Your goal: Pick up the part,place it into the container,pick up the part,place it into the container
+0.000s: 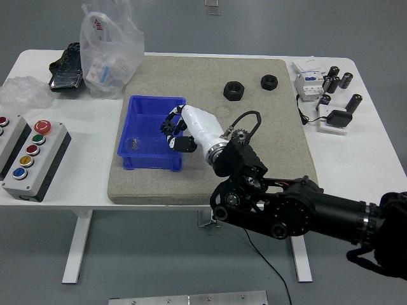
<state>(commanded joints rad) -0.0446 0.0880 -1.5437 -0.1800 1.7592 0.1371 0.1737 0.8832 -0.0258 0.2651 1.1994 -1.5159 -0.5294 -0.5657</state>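
Observation:
A blue bin [156, 100] stands on the left of the grey mat [254, 70], with a small metal part [133, 143] on its floor. A black gear [240, 135] lies on the mat, partly hidden behind my right arm. Two black nuts [234, 91] [269, 81] lie farther back. My right hand [176, 130], white with black fingers, hovers over the bin's right rim. Its fingers are curled and a small black part shows in them. The left arm is out of view.
A button box [35, 159] and a second box's edge sit at the near left. A plastic bag [107, 54], a black item [66, 67] and clear wrap [22, 92] are at the back left. Electrical parts and black cylinders [324, 86] are at the right.

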